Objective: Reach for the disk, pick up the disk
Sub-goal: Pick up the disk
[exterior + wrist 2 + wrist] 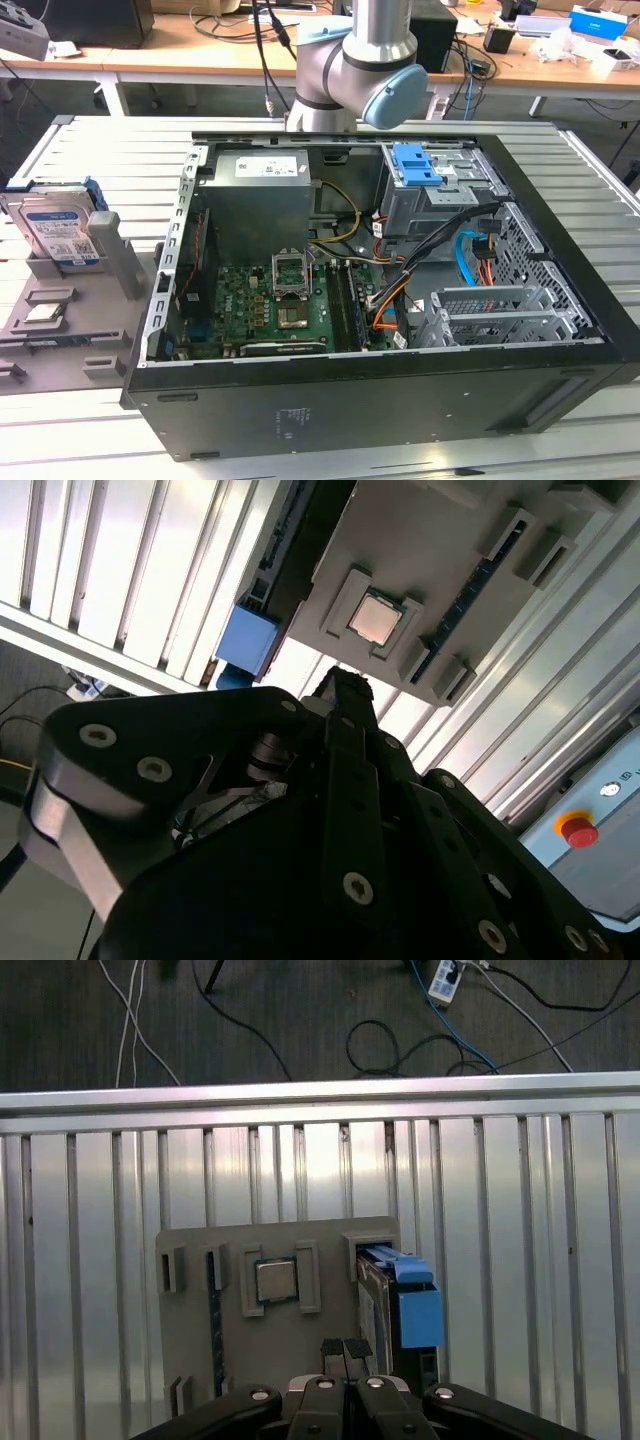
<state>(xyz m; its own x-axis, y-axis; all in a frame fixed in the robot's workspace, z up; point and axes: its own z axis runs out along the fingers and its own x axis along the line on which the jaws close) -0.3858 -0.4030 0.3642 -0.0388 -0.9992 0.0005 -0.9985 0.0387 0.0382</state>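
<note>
Setting: workshop with a slatted metal table (pixel 100 140) carrying an open computer case (pixel 400 420) and a grey tray (pixel 60 340); desks with cables stand behind.
Disk location: the disk (pixel 58 232) stands in a slot of the tray, at the exterior view's left, outside the case. A chip (pixel 42 312) lies in a pocket of the same tray, near the disk.
Disk attitude: on edge, broad faces upright, label face turned toward the exterior camera. The first wrist view shows it edge-on, with a blue rail (pixel 420 1315) along its side.
Long axis: judged level, running along the slot. The lower part is hidden in the tray, so this is not certain.
End effector: the end effector (pixel 345 1350) hangs above the tray, apart from the disk, with fingers together and nothing held.
Arm: the arm (pixel 350 60) stands behind the case.
Handling (judgement): rigid metal body, fairly heavy for its size. The smooth faces are likely slippery, and it is sensitive to shock, so it should not be knocked or dropped.
Grip point (judgement): across the two broad faces at the exposed upper edge, near mid-length, clear of the slot walls and the rail.
</note>
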